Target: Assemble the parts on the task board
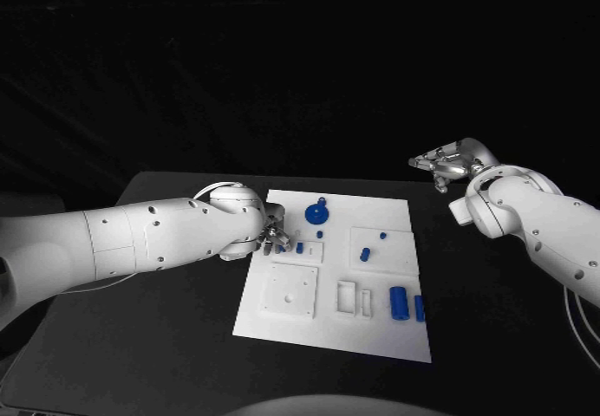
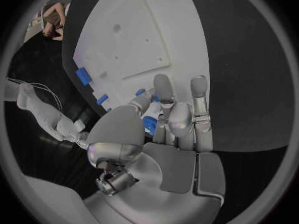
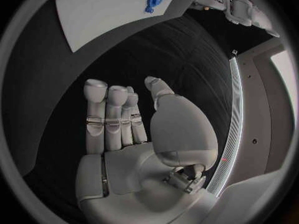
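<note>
On black table (image 1: pixel 150 347): white task board (image 1: pixel 325 334); blue parts (image 1: pixel 398 302)

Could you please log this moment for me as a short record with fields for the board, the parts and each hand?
board: white task board in the middle of the black table
parts: round blue part near the far edge; two blue parts near the right edge
left hand: left hand over the board's left side, fingers around a small blue part
right hand: right hand off the board, beyond its far right corner, fingers apart, holding nothing
</note>
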Robot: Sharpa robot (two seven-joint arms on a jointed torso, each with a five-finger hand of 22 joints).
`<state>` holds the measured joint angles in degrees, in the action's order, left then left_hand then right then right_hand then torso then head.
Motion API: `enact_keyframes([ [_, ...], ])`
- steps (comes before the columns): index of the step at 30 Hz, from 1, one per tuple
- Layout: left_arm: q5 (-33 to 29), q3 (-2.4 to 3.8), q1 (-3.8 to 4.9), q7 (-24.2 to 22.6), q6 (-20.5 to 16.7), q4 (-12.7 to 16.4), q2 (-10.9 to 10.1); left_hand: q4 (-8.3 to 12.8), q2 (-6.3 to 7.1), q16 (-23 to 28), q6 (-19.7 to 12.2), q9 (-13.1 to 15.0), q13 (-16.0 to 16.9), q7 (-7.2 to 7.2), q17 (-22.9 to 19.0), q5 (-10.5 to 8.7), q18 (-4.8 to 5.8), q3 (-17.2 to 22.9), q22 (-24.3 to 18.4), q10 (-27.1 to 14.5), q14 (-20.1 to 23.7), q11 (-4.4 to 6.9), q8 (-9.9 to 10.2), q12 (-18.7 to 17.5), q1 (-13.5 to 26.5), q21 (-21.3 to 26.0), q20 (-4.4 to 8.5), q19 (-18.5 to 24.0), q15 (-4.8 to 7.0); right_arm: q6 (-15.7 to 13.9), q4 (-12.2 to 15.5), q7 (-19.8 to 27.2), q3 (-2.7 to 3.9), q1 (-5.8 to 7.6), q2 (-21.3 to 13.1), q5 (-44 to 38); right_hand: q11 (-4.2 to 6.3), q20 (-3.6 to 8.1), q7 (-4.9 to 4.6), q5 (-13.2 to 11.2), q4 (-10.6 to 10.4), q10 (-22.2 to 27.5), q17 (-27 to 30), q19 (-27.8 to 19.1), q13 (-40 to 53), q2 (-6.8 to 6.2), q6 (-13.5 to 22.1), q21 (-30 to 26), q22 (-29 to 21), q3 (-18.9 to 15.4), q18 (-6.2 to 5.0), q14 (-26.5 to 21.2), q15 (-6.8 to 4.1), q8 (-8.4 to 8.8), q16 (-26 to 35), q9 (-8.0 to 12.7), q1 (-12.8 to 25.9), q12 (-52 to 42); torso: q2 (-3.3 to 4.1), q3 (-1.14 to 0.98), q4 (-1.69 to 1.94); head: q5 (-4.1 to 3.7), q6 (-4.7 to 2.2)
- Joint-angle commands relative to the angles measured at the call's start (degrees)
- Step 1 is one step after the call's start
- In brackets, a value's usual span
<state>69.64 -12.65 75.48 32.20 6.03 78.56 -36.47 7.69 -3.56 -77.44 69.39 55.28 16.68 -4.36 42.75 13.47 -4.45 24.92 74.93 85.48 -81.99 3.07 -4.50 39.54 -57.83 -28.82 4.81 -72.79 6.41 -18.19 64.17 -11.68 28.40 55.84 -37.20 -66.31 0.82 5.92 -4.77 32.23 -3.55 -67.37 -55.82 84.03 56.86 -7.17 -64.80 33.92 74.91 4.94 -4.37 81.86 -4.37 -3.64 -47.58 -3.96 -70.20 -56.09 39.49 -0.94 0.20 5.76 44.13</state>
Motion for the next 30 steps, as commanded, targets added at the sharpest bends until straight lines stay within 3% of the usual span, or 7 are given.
enact_keyframes([
  [1,-0.20,-1.21,-1.49,2.12,5.89,-0.40,-0.18,2.50,-1.07,0.01,11.13,-23.16,0.09,6.30,0.03,0.28,-0.65,2.02,1.01,1.32,-0.10,1.51,0.39,-0.12,-0.43,-0.11,-0.49,-0.01,0.29,0.77,0.02,0.49,-0.01,-0.03,-0.02,0.02,0.03,-0.35,0.16,0.34,-0.30,0.23,0.02,2.17,0.05,-0.10,0.18,0.07,3.94,-0.11,-1.00,-0.17,-0.14,0.05,0.29,0.06,0.55,0.09,-0.01,-0.02,-0.02,-0.01,0.04],
  [12,-0.63,-1.21,-1.46,2.21,5.73,-1.10,0.42,1.70,-0.33,0.23,10.99,-23.07,0.05,6.37,-0.26,-0.96,-0.67,0.66,0.94,1.33,-0.08,1.53,0.39,-0.22,-0.05,0.03,-0.59,0.03,0.32,0.77,0.01,0.50,-0.01,-0.03,-0.01,0.02,0.03,-0.35,0.16,0.34,-0.30,0.23,0.02,2.17,0.05,-0.10,0.18,0.07,3.94,-0.11,-1.00,-0.17,-0.14,0.05,0.29,0.06,0.55,0.09,0.02,-0.01,0.00,-0.05,0.00],
  [19,-0.78,-1.21,-1.46,2.23,5.78,-1.34,0.74,-1.61,1.87,0.35,11.01,-23.01,0.01,6.53,-0.33,-2.10,-0.56,-2.78,0.94,1.31,-0.07,1.61,0.38,-0.27,-0.46,0.38,-0.56,-0.14,0.37,0.79,-0.01,0.51,-0.01,-0.03,-0.02,0.02,0.03,-0.35,0.16,0.34,-0.30,0.23,0.02,2.17,0.05,-0.10,0.18,0.07,3.94,-0.11,-1.00,-0.17,-0.14,0.05,0.29,0.06,0.55,0.09,0.01,-0.04,-0.03,-0.05,0.04],
  [20,-0.79,-1.21,-1.46,2.23,5.80,-1.37,0.75,-2.13,2.24,0.33,11.03,-23.01,0.02,6.56,-0.29,-1.28,-0.53,-3.74,0.94,1.34,-0.08,1.59,0.37,-0.24,-0.35,0.43,-0.53,-0.16,0.38,0.79,-0.01,0.51,-0.01,-0.03,-0.03,0.02,0.03,-0.35,0.16,0.34,-0.30,0.23,0.02,2.17,0.05,-0.10,0.18,0.07,3.94,-0.11,-1.00,-0.17,-0.14,0.05,0.29,0.06,0.55,0.09,0.01,-0.05,-0.02,-0.05,0.07],
  [21,-0.79,-1.21,-1.46,2.23,5.83,-1.39,0.76,-2.58,2.00,0.36,11.08,-22.99,0.00,6.61,-0.32,0.62,-0.46,-6.01,0.94,1.33,-0.06,1.62,0.37,-0.25,-0.75,0.48,-0.45,-0.17,0.41,0.79,-0.01,0.51,-0.01,-0.03,-0.04,0.02,0.03,-0.35,0.16,0.34,-0.30,0.23,0.02,2.17,0.05,-0.10,0.18,0.07,3.94,-0.11,-1.00,-0.17,-0.14,0.05,0.29,0.06,0.55,0.09,-0.01,-0.05,0.00,-0.06,0.05],
  [23,-0.80,-1.21,-1.46,2.22,5.87,-1.43,0.77,-3.17,1.49,0.46,10.99,-23.24,-0.03,6.63,-0.45,0.36,-0.36,-9.45,0.96,1.34,-0.05,1.63,0.44,-0.28,-2.02,0.59,-0.38,-0.21,0.43,0.79,-0.01,0.51,-0.02,-0.03,-0.04,0.02,0.03,-0.35,0.16,0.34,-0.30,0.23,0.02,2.17,0.05,-0.10,0.18,0.07,3.94,-0.11,-1.00,-0.17,-0.14,0.05,0.29,0.06,0.55,0.09,-0.01,-0.05,0.00,-0.06,0.05],
  [30,-0.52,-1.21,-1.46,2.23,5.92,-1.63,0.84,-4.29,1.78,0.46,11.06,-23.53,-0.09,6.64,-0.38,-0.34,-0.26,-11.17,0.94,1.33,-0.08,1.67,0.41,-0.31,-2.09,0.78,-0.25,-0.27,0.47,0.77,0.02,0.53,-0.02,-0.03,-0.06,0.02,0.03,-0.35,0.16,0.34,-0.30,0.23,0.02,2.17,0.05,-0.10,0.18,0.07,3.94,-0.11,-1.00,-0.17,-0.14,0.05,0.29,0.06,0.55,0.09,0.01,-0.04,-0.02,-0.07,-0.02],
])
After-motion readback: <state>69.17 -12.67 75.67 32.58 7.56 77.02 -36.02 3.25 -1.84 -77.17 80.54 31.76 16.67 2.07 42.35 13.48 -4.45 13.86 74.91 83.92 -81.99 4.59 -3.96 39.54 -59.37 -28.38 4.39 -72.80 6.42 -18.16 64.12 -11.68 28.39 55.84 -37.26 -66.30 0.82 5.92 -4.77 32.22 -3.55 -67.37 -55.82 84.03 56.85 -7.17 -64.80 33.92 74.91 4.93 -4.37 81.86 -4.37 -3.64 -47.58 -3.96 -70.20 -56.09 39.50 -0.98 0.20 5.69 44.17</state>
